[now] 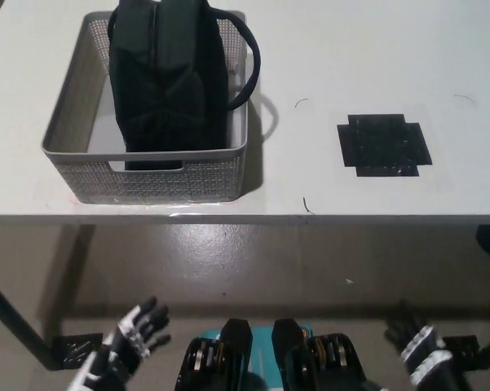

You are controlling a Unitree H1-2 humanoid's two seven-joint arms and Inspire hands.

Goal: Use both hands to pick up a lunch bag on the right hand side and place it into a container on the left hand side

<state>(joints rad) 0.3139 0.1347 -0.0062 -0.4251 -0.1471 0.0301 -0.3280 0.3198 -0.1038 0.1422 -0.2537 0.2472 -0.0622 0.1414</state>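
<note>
The black lunch bag (169, 77) stands inside the grey perforated container (220, 175) at the table's left, its handle looping over the right wall. My left hand (126, 342) is held in front of the table at the lower left, fingers spread and holding nothing. At the lower right corner, also in front of the table, is my right hand (420, 350), with its fingers apart and nothing in them. Both hands are far from the bag.
A black tape cross (383, 144) marks the white table (350, 57) to the right of the container. Under the table are the grey floor, a table leg (12, 326) at left and small black tape squares.
</note>
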